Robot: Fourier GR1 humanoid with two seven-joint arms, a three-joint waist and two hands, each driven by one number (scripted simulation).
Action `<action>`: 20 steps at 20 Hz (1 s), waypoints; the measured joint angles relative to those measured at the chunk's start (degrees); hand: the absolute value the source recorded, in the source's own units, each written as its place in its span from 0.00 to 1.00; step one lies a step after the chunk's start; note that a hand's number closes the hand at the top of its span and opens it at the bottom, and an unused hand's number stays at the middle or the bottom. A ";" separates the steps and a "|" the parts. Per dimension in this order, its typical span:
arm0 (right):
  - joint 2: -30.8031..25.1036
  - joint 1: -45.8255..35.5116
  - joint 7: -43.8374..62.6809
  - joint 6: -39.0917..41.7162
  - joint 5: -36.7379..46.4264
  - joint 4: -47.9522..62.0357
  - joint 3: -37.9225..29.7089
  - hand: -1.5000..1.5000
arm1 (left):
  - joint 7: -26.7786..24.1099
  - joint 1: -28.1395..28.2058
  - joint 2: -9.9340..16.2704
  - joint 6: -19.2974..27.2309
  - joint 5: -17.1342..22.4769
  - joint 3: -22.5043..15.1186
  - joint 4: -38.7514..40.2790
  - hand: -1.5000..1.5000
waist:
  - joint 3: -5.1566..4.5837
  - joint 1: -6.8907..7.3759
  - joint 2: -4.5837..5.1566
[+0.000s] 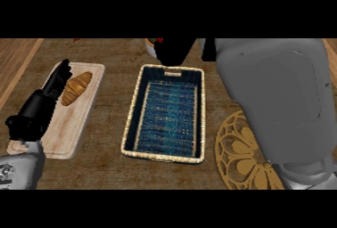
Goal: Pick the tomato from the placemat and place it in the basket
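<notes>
Two grey forearms enter from the lower left and lower right: the left robot hand (41, 107) rests with straight, relaxed fingers over a pale wooden board (63, 133) carrying a golden bread loaf (76, 88), while the right robot hand (174, 51), at twelve o'clock above the basket (135, 120), curls dark fingers whose hold I cannot tell. Rectangular woven wicker with a blue lining forms the basket on the wood-grain table (108, 171); the round, gold-patterned placemat (240, 153) lies at four o'clock, and the tomato shows nowhere clearly.

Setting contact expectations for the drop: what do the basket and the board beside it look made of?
The basket looks like woven wicker: a pale braided rim around dark blue woven walls and floor. The cutting board looks like pale, matte wood, with faint grain lines, though the look leaves it open.
</notes>
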 measured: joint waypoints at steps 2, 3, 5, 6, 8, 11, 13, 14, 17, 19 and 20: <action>-0.81 0.79 -0.39 1.06 1.35 0.00 2.01 1.00 | 0.21 0.48 -0.20 0.00 0.06 -0.08 -0.56 0.50 | 0.01 -0.07 -0.03; -1.31 1.08 -0.81 1.66 1.97 0.08 2.88 1.00 | 0.11 0.53 0.28 -0.38 0.44 0.43 -0.58 0.50 | 0.01 -0.06 -0.03; -2.27 1.50 -2.01 3.50 2.05 0.75 3.91 0.00 | 0.46 0.58 0.10 -0.23 0.36 0.37 -0.97 0.50 | 0.03 -0.06 -0.01; -2.37 1.02 -2.17 4.35 1.45 1.29 3.57 0.00 | -0.09 0.60 0.12 -0.22 0.31 0.47 -0.50 0.50 | 0.03 -0.08 0.00; -2.12 1.52 -2.21 5.56 0.01 1.23 2.86 0.00 | -0.43 0.63 -0.08 -0.01 0.01 0.37 -0.26 0.50 | 0.04 -0.17 -0.02; -0.63 2.88 -1.31 6.16 -2.20 -0.35 1.97 0.00 | 0.10 0.88 -1.10 0.65 -0.64 -0.45 -0.74 0.50 | 0.04 -0.29 -0.08; -0.19 2.73 -1.07 6.51 -3.38 0.37 0.95 0.00 | -0.05 0.93 -0.81 0.50 -0.61 -0.17 -0.79 0.50 | 0.03 -0.20 -0.06; 0.34 2.76 -0.82 6.19 -3.54 0.26 0.69 0.00 | -0.06 0.36 -0.67 0.50 -0.55 0.12 -0.32 0.50 | 0.05 -0.20 -0.03; 1.77 1.91 -0.04 3.49 -3.35 0.22 -1.20 0.00 | -1.77 1.05 -0.92 0.57 -0.88 -0.03 0.63 0.50 | 0.03 -0.07 0.03; 2.49 2.16 0.21 -0.17 -3.82 -0.34 -3.20 0.00 | -1.07 0.85 -1.38 0.96 -1.23 -0.47 0.05 0.50 | 0.05 0.04 0.02; 2.74 1.88 0.41 -2.23 -3.80 -0.47 -4.57 0.00 | -0.82 0.38 -1.01 0.68 -0.91 -0.07 0.27 0.50 | 0.04 0.05 0.04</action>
